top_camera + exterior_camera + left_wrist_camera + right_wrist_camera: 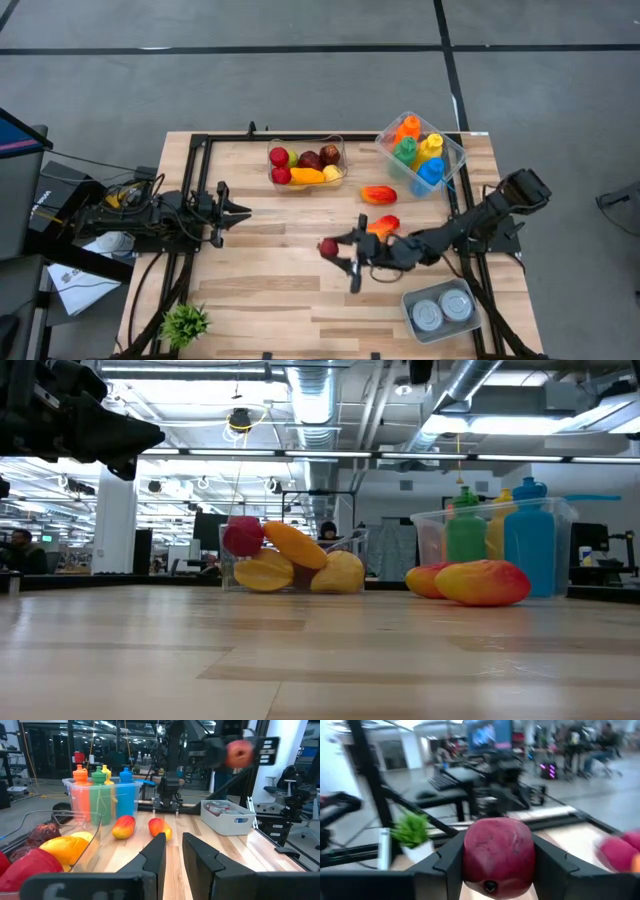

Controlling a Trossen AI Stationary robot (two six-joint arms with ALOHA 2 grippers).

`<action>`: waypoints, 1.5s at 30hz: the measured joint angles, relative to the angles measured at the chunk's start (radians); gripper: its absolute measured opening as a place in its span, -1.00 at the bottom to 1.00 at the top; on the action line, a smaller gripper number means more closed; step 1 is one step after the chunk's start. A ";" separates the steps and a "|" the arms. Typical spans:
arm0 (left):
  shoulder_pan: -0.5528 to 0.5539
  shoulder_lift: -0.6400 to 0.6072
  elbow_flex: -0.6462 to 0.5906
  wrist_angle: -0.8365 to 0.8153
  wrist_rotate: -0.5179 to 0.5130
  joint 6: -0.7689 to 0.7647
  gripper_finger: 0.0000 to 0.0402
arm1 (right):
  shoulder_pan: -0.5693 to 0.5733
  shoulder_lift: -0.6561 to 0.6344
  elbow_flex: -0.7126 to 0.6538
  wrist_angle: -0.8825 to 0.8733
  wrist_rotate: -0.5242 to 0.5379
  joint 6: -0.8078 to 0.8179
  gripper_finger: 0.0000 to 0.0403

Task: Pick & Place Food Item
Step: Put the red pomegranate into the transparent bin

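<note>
1. Small green potted plant (185, 322) sits at the near-left corner of the light wooden tabletop (270, 290).
2. Left end effector (240, 212) waits over the left side of the tabletop, fingers (155, 852) nearly shut and gripping nothing.
3. Clear plastic bin of mixed fruit (306, 165) sits at the far middle: red, dark red, orange and yellow pieces inside.
4. Dark red round apple-like fruit (328, 247) is near the tabletop centre, raised off the surface, clamped between the fingers of the right end effector (340, 250); the right wrist view shows the fruit (499, 856) filling the gap between both fingers.
5. Two red-orange mango-shaped fruits lie loose on the tabletop: one (378, 194) just in front of the bottle bin, the other (384, 225) beside the right arm.
6. Clear plastic bin of coloured bottles (421, 153), orange, green, yellow and blue, stands at the far right.
7. Grey rectangular tray holding two round cans (441, 310) sits at the near right.
</note>
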 joint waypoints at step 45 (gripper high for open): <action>0.000 0.000 0.000 0.005 0.000 0.000 -0.73 | -0.192 0.007 0.000 0.064 0.313 -0.234 -0.11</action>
